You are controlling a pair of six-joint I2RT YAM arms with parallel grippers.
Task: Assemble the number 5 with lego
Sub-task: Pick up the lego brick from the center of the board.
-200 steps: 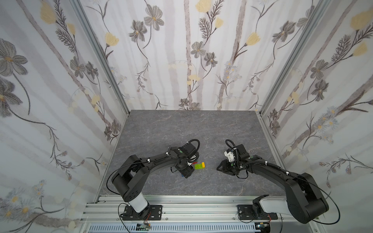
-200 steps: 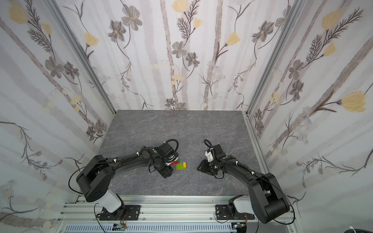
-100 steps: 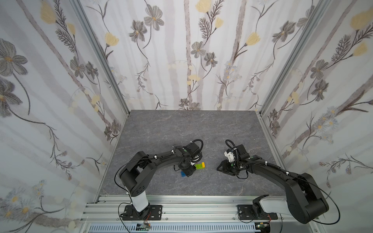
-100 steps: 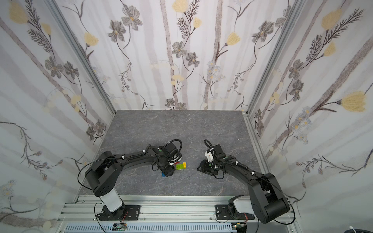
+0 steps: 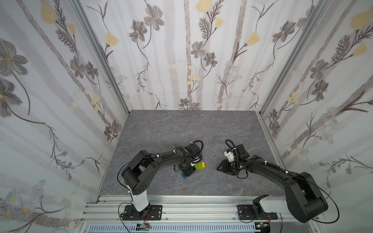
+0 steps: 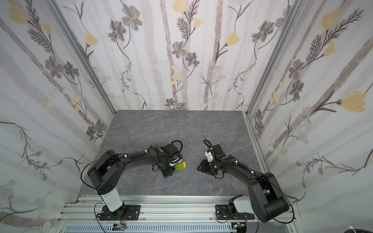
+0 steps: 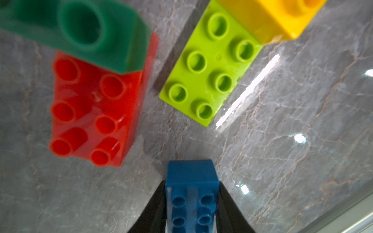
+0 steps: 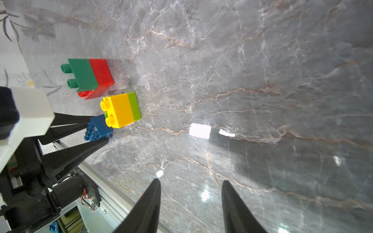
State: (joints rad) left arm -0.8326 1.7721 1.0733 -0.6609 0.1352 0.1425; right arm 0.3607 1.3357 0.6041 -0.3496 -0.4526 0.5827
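1. My left gripper [image 7: 191, 203]: the two black fingers lie flat against the long sides of the blue brick [image 7: 191, 193], clamped on it, studs facing the wrist camera. The brick's long axis runs along the fingers and points out past the tips toward the gap between the two sub-assemblies. In a top view its near end pokes out from under the gripper [image 5: 184, 176], close to the grey marble tabletop [image 5: 181, 129]; whether it touches the top I cannot tell.

2. Red brick [image 7: 90, 113] with the dark green brick [image 7: 80, 30] pressed onto one end: ahead of the blue brick and to one side, well clear, long axis roughly parallel to the blue one.

3. Lime-green brick [image 7: 210, 66] with the yellow brick [image 7: 268, 18] on its far end: ahead to the other side, long axis slanted away. In both top views this pair lies just beside my left wrist, toward the right arm [image 6: 181, 165].

4. My right gripper [image 8: 191, 203]: fingers apart, nothing between them, standing well off from all the bricks. The left arm is plainly nearer.

Judgement: the number 5 is not yet joined; the blue bar must meet a short brick's studs, so alignment of those axes decides the next move.
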